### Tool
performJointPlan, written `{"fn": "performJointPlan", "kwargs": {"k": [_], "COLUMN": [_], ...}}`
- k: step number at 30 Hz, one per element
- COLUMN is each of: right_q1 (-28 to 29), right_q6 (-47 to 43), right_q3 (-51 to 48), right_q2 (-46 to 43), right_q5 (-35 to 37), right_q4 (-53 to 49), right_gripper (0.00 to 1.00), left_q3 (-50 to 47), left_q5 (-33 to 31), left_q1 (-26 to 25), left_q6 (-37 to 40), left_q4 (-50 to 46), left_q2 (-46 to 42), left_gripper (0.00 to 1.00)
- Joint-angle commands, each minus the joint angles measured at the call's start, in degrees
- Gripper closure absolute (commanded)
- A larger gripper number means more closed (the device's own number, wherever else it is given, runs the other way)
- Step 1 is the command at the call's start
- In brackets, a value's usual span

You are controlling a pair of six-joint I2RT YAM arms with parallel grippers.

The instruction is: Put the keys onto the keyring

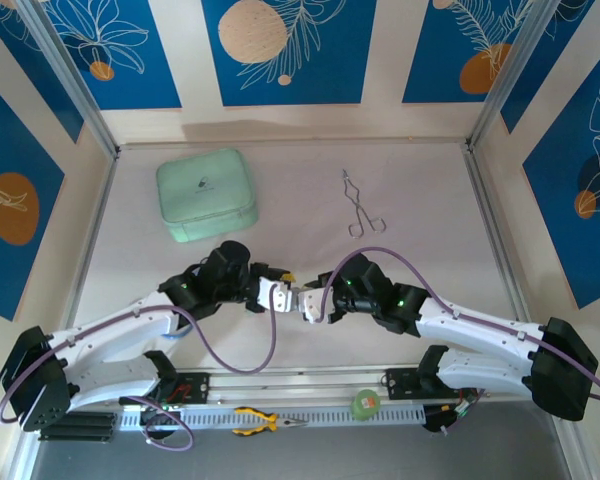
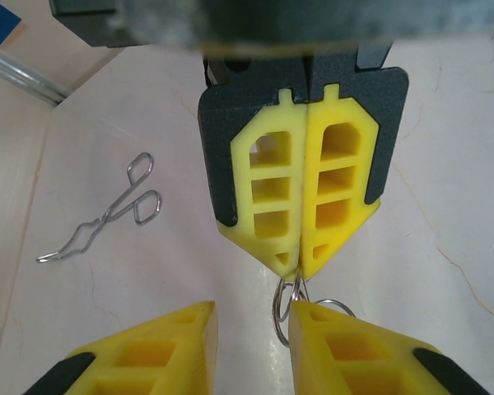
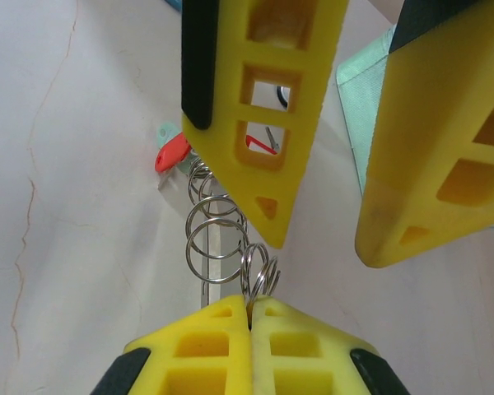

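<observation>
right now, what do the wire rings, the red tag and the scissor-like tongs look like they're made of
wire rings: bare metal, likely steel; thin coiled wire with a bright silver shine.
red tag: probably plastic; flat, evenly red, with a dull gloss.
tongs: bent metal wire, silver-grey with small glints.
The exact alloys cannot be told by eye.

A pale green zipped case (image 1: 207, 194) is lying at the far left of the table (image 1: 420, 220), thin silver tongs (image 1: 358, 206) are resting well apart to its right, and yellow-handled pliers (image 1: 265, 421) and a small green round object (image 1: 366, 404) are sitting along the near rail
</observation>
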Motion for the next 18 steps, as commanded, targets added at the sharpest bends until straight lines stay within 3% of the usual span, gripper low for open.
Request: {"fn": "performJointPlan", "kwargs": {"k": [1, 6, 11, 18], "right_q1": [-0.03, -0.18, -0.3, -0.18], "right_q6": [1.09, 1.46, 2.11, 1.92], "right_q3": [0.26, -0.05, -0.74, -0.56], "right_q2": [-1.41, -1.58, -1.84, -1.7], "right_q5": [-2.07, -1.56, -1.43, -2.07], "right_q4": [2.94, 2.84, 2.83, 2.95], "right_gripper": [1.0, 1.0, 1.0, 1.0], "left_q3": [-1.34, -3.14, -5.81, -6.91], "left_q5": [0.8, 1.72, 7.19, 12.71], "left_q1": [0.52, 2.13, 6.3, 7.64], "left_q6": [1.61, -0.5, -3.96, -5.2], "left_q4": [2.12, 3.92, 6.0, 8.2], "left_q2": [1.19, 0.64, -1.99, -2.19], "left_gripper": [0.72, 0.73, 0.72, 0.72]}}
